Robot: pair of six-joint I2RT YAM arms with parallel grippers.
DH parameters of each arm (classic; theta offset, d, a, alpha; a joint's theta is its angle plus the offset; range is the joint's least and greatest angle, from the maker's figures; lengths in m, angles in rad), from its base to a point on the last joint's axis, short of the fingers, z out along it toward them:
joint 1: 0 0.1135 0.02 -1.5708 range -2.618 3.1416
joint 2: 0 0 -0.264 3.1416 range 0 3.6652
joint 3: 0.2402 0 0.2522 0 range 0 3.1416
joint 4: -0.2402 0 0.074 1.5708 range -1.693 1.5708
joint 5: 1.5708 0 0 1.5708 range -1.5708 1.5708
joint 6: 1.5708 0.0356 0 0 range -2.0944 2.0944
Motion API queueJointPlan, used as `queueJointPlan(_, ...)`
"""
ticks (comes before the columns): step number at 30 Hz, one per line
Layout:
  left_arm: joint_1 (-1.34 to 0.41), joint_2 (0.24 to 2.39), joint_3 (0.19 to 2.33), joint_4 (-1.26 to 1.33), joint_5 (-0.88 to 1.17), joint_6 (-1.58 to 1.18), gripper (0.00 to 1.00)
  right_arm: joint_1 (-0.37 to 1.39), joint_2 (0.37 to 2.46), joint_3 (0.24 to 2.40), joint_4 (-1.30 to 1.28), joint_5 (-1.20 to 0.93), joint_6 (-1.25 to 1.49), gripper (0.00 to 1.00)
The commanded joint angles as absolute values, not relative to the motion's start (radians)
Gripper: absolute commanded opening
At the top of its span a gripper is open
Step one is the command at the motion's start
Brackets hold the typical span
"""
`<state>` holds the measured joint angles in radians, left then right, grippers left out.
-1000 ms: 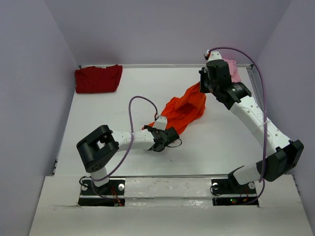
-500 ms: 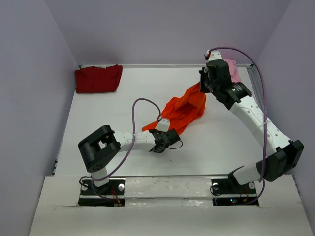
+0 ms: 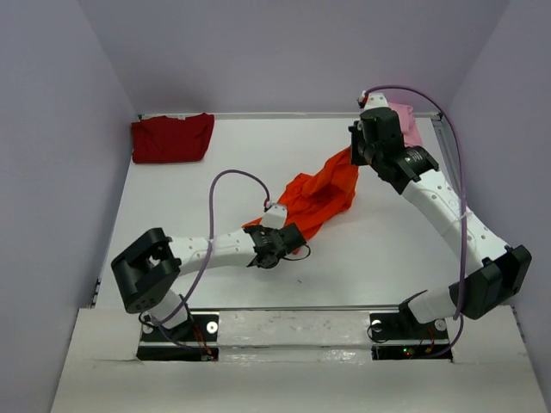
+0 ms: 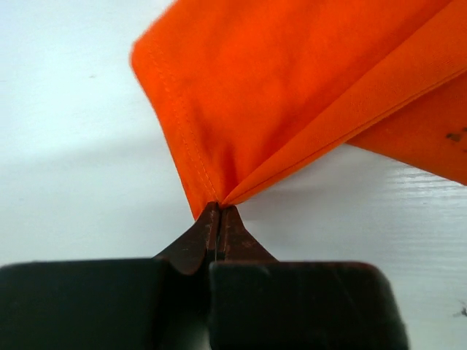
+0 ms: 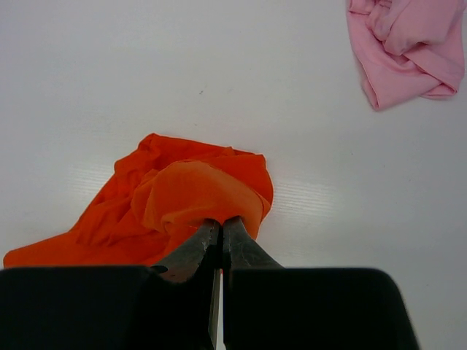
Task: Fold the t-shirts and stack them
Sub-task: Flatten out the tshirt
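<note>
While left gripper [image 4: 217,210] is pinching near hemmed corner of bright orange cloth t-shirt [image 3: 320,191] at scene centre, right gripper [image 5: 221,222] is clamping its far bunched edge. I'm judging step: spreading. Next calling for pulling corners apart, laying flat.

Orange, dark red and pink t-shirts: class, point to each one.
orange t-shirt [image 3: 323,194], top view, middle of bunched cloth
dark red t-shirt [image 3: 172,138], top view, centre of body
pink t-shirt [image 5: 408,40], right wrist view, crumpled middle

Table [image 3: 172,219] bears red tee [image 3: 172,138], orange tee [image 3: 323,194], pink tee [image 3: 412,129].
</note>
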<state>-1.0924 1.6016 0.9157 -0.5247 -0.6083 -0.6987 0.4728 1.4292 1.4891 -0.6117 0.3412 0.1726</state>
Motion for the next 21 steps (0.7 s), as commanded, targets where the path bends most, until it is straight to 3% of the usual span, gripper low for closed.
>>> queueJointPlan(1,-1.094,1.406,1.007,-0.702,-0.728,-0.713,0.00,0.474,1.352,1.491,-0.551,0.365,0.156,0.00)
queueJointPlan(12,-1.092,1.164,1.313,-0.900,-0.957,-0.601,0.00,0.474,1.206,1.499,-0.535,0.380,0.158,0.00)
queueJointPlan(21,-1.014,1.016,1.489,-0.770,-1.106,-0.354,0.00,0.474,1.103,1.676,-0.564,0.486,0.107,0.00)
